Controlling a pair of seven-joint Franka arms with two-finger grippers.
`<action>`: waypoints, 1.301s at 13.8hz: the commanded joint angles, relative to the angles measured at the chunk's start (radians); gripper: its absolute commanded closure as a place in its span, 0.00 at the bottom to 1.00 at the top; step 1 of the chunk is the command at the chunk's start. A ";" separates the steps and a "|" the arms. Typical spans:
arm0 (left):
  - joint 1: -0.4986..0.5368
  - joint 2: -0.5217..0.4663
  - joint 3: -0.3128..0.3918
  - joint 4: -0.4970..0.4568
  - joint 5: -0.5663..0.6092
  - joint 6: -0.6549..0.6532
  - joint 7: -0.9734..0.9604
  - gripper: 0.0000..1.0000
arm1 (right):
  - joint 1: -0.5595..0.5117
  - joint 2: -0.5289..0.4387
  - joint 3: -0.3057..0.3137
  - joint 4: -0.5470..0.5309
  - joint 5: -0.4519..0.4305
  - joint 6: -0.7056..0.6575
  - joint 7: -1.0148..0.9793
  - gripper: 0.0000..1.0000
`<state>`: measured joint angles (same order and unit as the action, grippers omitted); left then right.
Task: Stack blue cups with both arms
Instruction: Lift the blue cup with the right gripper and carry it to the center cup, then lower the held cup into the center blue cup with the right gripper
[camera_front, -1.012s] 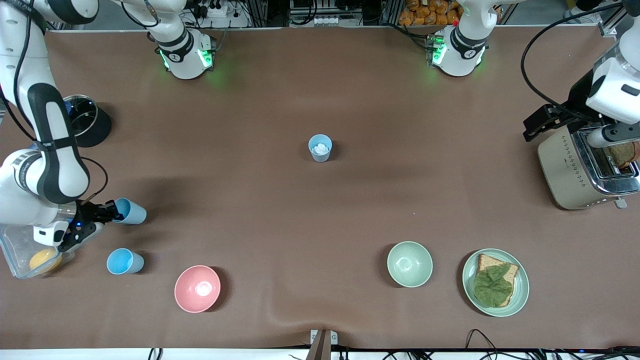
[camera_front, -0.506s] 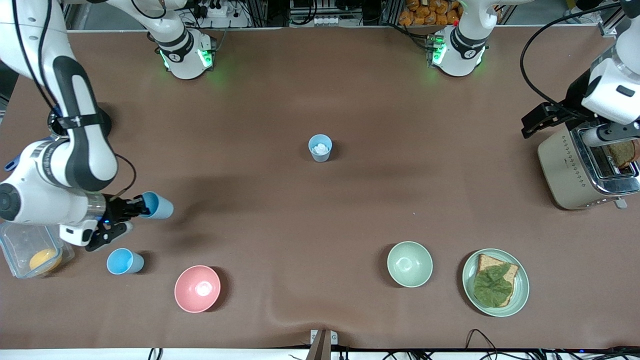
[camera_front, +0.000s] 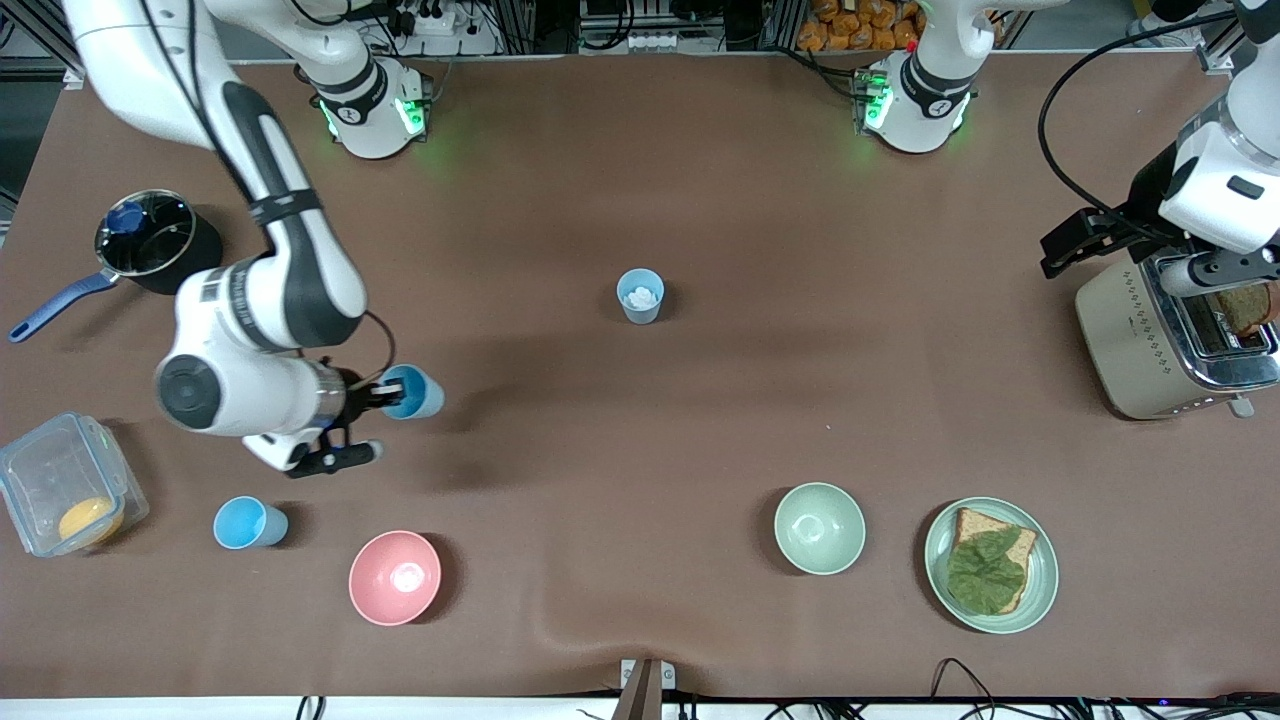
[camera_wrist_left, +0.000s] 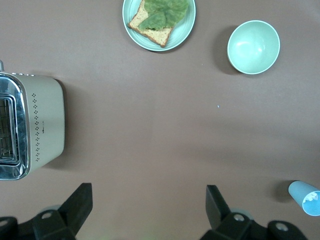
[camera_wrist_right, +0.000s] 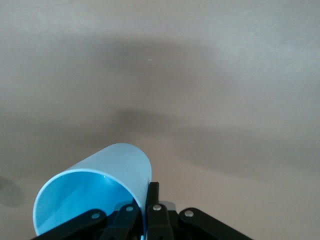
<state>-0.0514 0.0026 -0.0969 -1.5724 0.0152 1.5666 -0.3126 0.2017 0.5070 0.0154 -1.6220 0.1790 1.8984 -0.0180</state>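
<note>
My right gripper (camera_front: 386, 396) is shut on the rim of a light-blue cup (camera_front: 415, 392) and holds it about upright above the table, between the pot and the pink bowl. In the right wrist view the fingers (camera_wrist_right: 152, 192) pinch the cup's (camera_wrist_right: 95, 182) wall. A second blue cup (camera_front: 248, 523) stands near the front at the right arm's end. A third blue cup (camera_front: 640, 295) with something white inside stands mid-table; it also shows in the left wrist view (camera_wrist_left: 305, 197). My left gripper (camera_front: 1075, 245) is open and empty (camera_wrist_left: 148, 200), up beside the toaster (camera_front: 1165, 335).
A black pot (camera_front: 150, 240) with a blue handle and a clear box (camera_front: 30, 470) holding something orange are at the right arm's end. A pink bowl (camera_front: 395, 577), a pale green bowl (camera_front: 819, 527) and a plate (camera_front: 940, 545) with toast and lettuce line the front.
My right arm has carried the blue cup from the right arm's end of the table toward the middle, uncovering the pot. The left arm has hardly moved.
</note>
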 joint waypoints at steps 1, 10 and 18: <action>-0.007 0.004 -0.007 0.018 -0.003 -0.002 0.026 0.00 | 0.068 -0.073 -0.011 -0.038 0.025 -0.031 0.129 1.00; 0.021 -0.001 -0.029 0.008 0.006 -0.010 0.134 0.00 | 0.403 -0.199 -0.011 -0.039 0.023 -0.044 0.626 1.00; 0.065 -0.032 -0.040 -0.038 -0.008 -0.011 0.162 0.00 | 0.538 -0.088 -0.011 -0.084 0.023 0.136 0.865 1.00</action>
<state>0.0106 0.0022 -0.1305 -1.5767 0.0152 1.5627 -0.1730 0.7039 0.4052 0.0184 -1.7037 0.1867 2.0112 0.7942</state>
